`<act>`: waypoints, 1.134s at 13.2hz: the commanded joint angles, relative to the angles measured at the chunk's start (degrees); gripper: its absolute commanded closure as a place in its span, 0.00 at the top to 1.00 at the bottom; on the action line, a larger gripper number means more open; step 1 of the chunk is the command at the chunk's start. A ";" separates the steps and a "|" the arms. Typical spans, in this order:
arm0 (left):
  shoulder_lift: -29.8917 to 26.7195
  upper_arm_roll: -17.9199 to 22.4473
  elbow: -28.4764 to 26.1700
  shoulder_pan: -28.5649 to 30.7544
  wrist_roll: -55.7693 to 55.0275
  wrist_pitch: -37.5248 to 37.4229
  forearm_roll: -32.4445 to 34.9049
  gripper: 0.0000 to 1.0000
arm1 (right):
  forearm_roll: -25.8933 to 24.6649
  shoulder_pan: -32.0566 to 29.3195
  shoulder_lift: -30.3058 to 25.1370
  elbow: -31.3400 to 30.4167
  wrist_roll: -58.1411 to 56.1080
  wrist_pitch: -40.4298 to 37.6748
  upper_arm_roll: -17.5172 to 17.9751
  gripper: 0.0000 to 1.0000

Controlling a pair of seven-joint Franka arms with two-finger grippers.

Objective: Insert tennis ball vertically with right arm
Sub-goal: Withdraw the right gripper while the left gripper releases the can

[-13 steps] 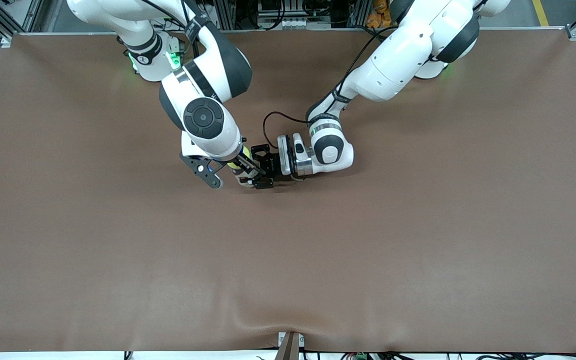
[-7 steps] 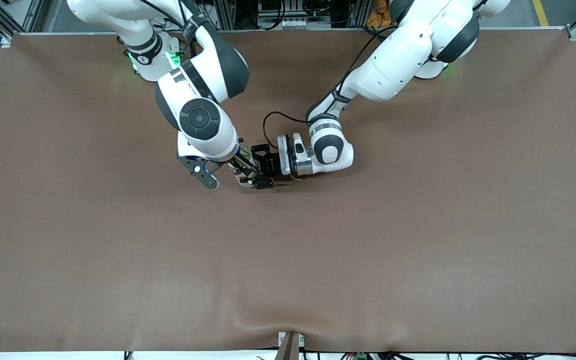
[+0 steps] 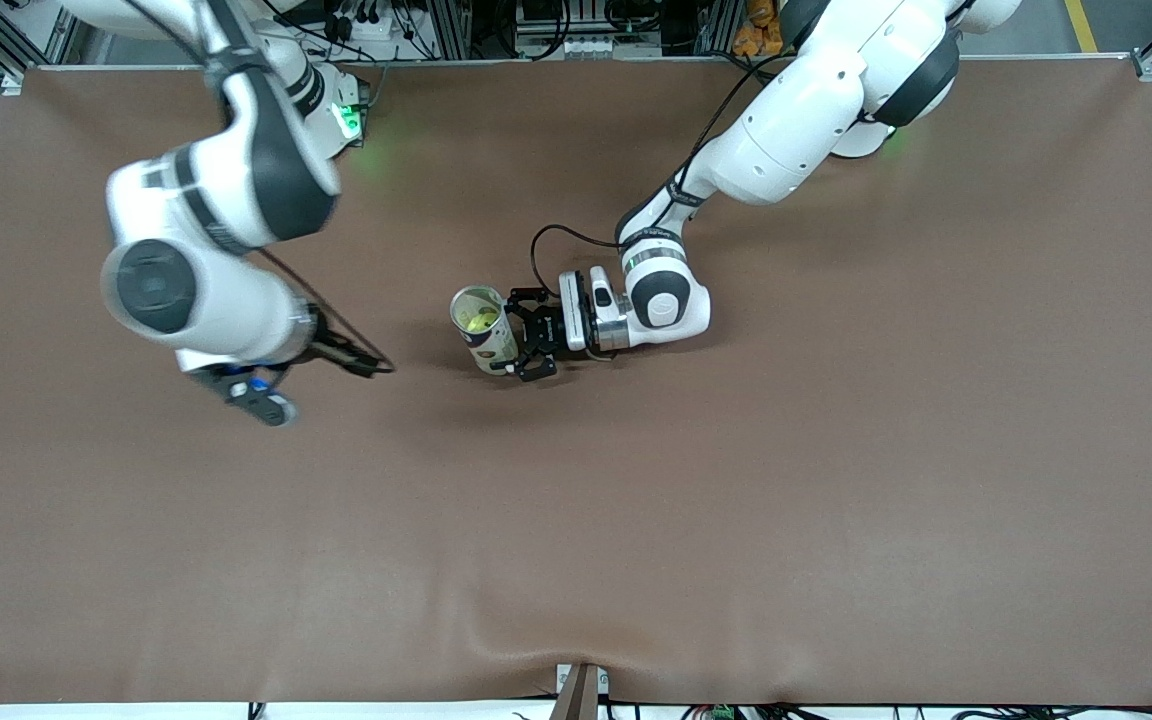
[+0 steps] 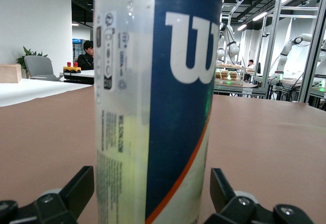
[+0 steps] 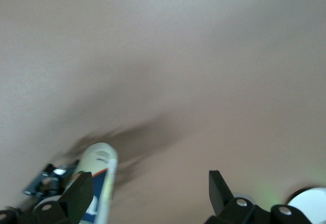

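Clear can point(image 3: 484, 335) with blue-and-orange label holds yellow-green ball point(image 3: 481, 321).

The can point(image 3: 484, 330) stands upright mid-table with a tennis ball point(image 3: 481, 321) inside it, between the left gripper's point(image 3: 526, 347) fingers.

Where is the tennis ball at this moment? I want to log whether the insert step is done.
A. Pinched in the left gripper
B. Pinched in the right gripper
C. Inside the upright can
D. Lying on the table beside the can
C. The front view shows the yellow tennis ball down inside the open can, while the right gripper is open and empty.
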 commanded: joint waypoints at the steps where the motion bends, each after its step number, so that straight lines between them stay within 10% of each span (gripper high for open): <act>1: -2.17 -1.91 -4.64 3.91 11.42 -0.96 -1.31 1.00 | -0.21 -5.17 -2.64 -2.10 -12.42 -1.03 1.01 1.00; 9: -7.62 -9.81 -16.50 14.80 11.51 -1.13 4.13 1.00 | -0.21 -14.51 -16.87 -13.52 -38.22 0.28 1.01 1.00; 15: -13.85 -14.92 -22.13 28.16 -1.28 -0.96 23.26 1.00 | -0.12 -23.81 -23.39 -13.65 -45.69 -1.81 1.89 1.00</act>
